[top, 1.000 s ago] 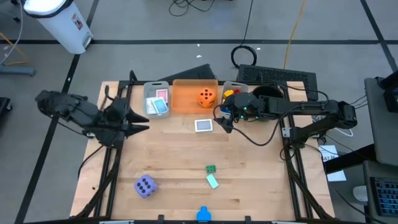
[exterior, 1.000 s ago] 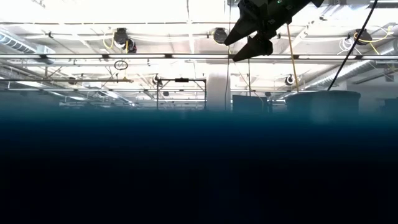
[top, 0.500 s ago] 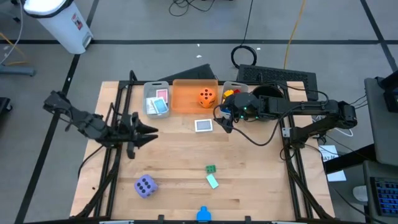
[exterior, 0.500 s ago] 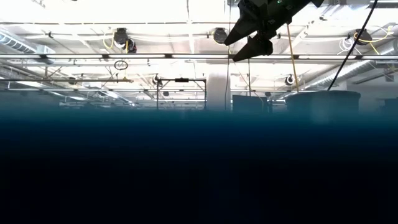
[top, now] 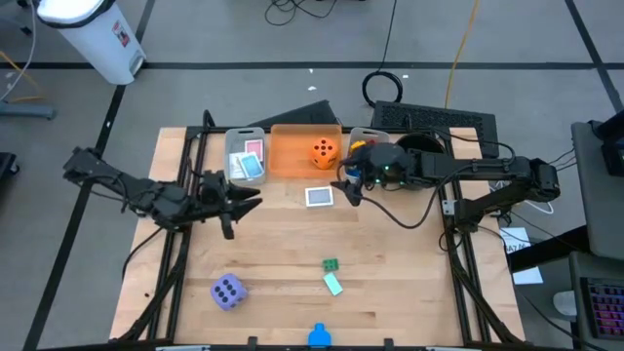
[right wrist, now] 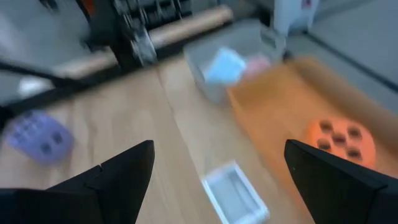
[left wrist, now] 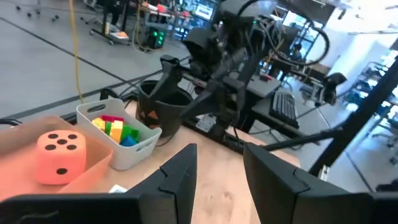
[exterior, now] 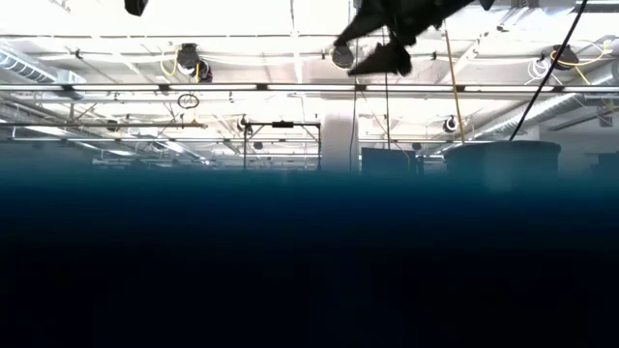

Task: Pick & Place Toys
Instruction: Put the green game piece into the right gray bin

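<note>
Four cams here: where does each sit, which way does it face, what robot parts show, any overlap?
High: overhead, looking straight down on the table; both arms, left gripper and right gripper show.
Low: table height, facing the room; one dark gripper and a small tip of the other arm at the top edge.
Left wrist: looks past its own fingers at the orange die, brick bin and right arm.
Right wrist: looks down between its open jaws at the card.
Shared: orange die, both wrist views and high; card, high and right wrist.
</note>
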